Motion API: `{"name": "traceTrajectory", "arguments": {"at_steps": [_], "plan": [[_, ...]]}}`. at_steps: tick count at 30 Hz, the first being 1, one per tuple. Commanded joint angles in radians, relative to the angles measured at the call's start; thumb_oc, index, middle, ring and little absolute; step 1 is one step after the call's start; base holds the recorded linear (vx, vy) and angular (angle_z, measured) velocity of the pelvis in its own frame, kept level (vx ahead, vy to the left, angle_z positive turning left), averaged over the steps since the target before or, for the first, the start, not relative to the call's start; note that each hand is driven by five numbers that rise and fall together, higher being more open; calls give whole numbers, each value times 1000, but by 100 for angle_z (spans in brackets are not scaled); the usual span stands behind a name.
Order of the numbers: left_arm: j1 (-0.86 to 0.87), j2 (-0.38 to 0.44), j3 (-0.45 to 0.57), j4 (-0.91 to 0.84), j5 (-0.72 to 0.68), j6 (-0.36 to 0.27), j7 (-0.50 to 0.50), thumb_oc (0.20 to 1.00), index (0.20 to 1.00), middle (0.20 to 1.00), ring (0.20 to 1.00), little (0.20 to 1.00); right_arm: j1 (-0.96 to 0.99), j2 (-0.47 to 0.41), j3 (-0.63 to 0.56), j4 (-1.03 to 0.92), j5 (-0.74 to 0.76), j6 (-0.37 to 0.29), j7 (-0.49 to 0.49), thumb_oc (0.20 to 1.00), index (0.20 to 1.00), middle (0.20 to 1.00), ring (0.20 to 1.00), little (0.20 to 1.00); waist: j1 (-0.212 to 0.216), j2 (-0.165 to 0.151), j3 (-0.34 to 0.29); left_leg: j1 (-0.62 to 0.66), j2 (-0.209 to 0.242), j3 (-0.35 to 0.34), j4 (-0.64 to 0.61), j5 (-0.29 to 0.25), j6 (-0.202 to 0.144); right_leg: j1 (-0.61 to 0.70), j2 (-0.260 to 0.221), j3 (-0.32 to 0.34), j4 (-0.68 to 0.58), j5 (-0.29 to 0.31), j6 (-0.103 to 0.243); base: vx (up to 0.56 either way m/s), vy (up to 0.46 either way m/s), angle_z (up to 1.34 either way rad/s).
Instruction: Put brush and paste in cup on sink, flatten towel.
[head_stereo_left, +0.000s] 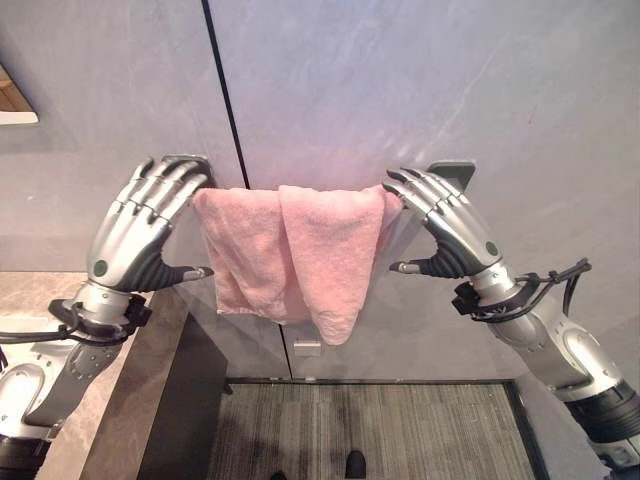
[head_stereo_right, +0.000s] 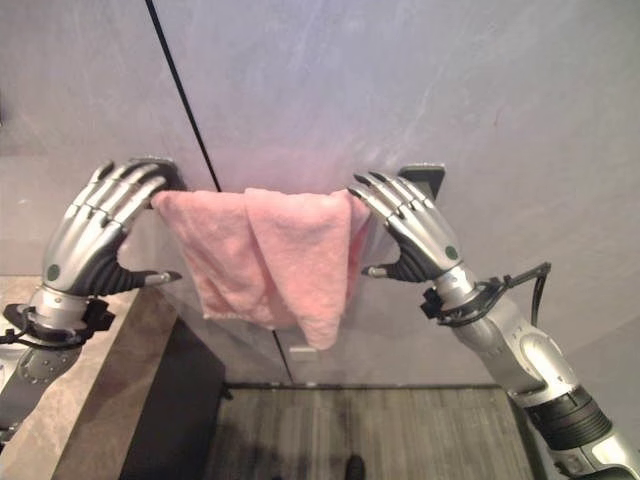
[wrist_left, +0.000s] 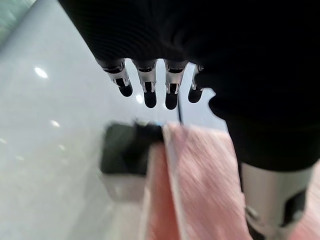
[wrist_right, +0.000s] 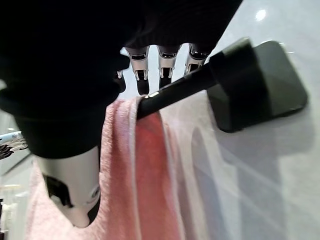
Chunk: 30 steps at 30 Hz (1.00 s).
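Flanking the bunched pink towel (head_stereo_left: 295, 255) on the rail (wrist_right: 175, 90) — long axis sideways | left robot hand (head_stereo_left: 140, 225) and right robot hand (head_stereo_left: 445, 220) released, one at each end, equally near

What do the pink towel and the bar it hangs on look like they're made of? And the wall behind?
The pink towel looks like soft terry cloth: fuzzy nap, limp folds. The towel bar and its wall mount look like matte black metal or coated plastic; which one is unclear. The wall seems to be smooth grey panels, faintly glossy, with a dark seam.
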Motion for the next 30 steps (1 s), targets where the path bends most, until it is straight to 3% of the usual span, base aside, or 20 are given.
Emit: {"name": "traceTrajectory", "arguments": {"at_steps": [1, 10, 21, 30], "plan": [[-63, 85, -35, 30, 7, 5, 1, 1000, 1000, 1000, 1000, 1000, 31, -13, -31, -19, -10, 5, 1, 1000, 1000, 1000, 1000, 1000, -12, -45, -45, -41, 60, -5, 4, 36, -61, 35, -189, -7, -1, 41, 156, 8, 14, -6], [-83, 114, -53, 59, -5, 17, -49, 1000, 1000, 1000, 1000, 1000, 44, -50, -41, 4, -23, 18, 25, 1000, 1000, 1000, 1000, 1000, -16, -45, -39, -41, 59, 5, 4, 35, -59, 23, -187, 2, -1, 43, 158, 10, 5, -4], [9, 219, 7, 80, -54, 21, -152, 1000, 1000, 1000, 1000, 1000, -7, -186, 19, 30, -18, 6, 118, 1000, 1000, 1000, 1000, 1000, -4, -43, -33, -35, 63, 12, 4, 34, -62, 24, -183, 6, -1, 38, 159, 0, 0, 0], [0, 211, -21, 103, -75, 23, -173, 1000, 1000, 1000, 1000, 1000, -29, -176, 33, 52, -40, 15, 107, 1000, 1000, 1000, 1000, 1000, -4, -42, -33, -29, 62, 13, 4, 31, -62, 31, -184, 0, -1, 34, 160, 3, 2, -2]]}}
